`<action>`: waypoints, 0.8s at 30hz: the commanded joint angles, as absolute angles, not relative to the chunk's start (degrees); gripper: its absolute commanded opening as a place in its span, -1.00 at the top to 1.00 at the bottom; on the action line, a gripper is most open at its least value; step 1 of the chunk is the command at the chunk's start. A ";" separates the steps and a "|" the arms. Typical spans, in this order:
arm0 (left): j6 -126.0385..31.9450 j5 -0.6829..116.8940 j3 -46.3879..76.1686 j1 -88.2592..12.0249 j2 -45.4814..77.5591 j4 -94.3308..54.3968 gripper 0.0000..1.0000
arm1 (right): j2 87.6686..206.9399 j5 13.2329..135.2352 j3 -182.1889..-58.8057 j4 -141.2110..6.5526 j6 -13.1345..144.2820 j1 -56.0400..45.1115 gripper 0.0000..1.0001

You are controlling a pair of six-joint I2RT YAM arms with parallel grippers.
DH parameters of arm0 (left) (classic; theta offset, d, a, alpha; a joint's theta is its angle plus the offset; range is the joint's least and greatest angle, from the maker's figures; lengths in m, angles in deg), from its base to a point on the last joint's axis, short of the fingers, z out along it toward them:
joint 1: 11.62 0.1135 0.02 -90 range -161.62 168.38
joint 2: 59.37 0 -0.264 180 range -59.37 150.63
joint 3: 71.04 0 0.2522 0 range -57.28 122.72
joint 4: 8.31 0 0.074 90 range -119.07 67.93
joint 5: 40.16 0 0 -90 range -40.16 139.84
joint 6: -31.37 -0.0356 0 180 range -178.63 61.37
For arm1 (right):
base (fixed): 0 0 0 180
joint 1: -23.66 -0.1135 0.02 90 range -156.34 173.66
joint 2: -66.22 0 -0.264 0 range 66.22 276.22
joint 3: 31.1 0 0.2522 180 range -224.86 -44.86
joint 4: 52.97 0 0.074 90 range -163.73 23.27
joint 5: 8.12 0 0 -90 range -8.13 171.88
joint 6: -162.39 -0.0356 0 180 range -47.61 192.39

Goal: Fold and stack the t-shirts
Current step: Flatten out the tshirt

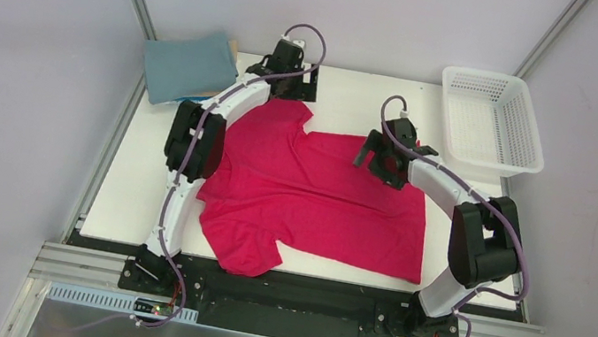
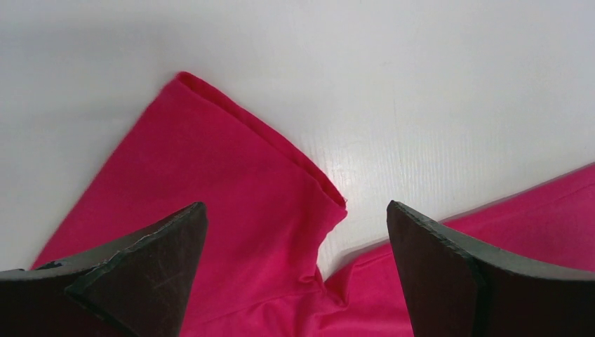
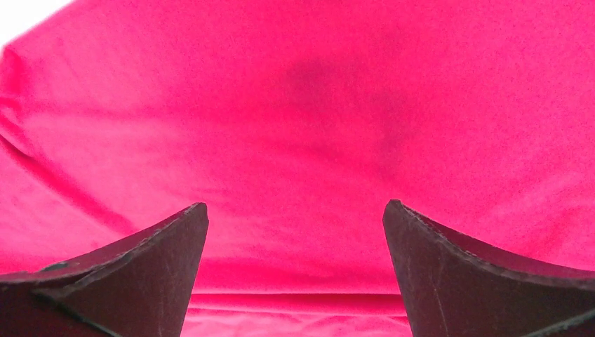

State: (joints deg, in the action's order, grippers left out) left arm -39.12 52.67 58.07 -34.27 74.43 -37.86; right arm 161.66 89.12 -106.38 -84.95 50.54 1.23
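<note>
The crimson-pink t-shirt (image 1: pixel 318 194) lies spread flat on the white table, collar end to the left. My left gripper (image 1: pixel 291 76) hovers open and empty over its far sleeve (image 2: pixel 231 189); the sleeve hem and armpit show between the fingers (image 2: pixel 151 270). My right gripper (image 1: pixel 373 155) hovers open and empty over the shirt's far edge; its wrist view is filled with pink cloth (image 3: pixel 316 119). A folded teal-grey shirt (image 1: pixel 188 69) lies at the far left on a tan one (image 1: pixel 234 45), of which only an edge shows.
A white plastic mesh basket (image 1: pixel 492 119) stands at the far right corner, partly off the table. Metal frame posts rise at both far corners. The table's near edge (image 1: pixel 307 270) runs just under the shirt's lower sleeve.
</note>
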 commanded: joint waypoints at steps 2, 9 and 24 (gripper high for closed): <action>-37.63 51.80 52.85 -32.00 67.27 -37.01 -0.98 | 160.97 90.89 -111.65 -85.27 49.69 4.09 -0.99; -32.00 62.45 49.14 -28.08 69.36 -36.01 -0.98 | 168.74 91.47 -118.00 -85.19 51.62 8.80 -0.99; -30.25 59.31 48.11 -23.87 74.34 -38.47 -0.98 | 182.28 88.15 -127.23 -88.67 52.29 14.66 -0.99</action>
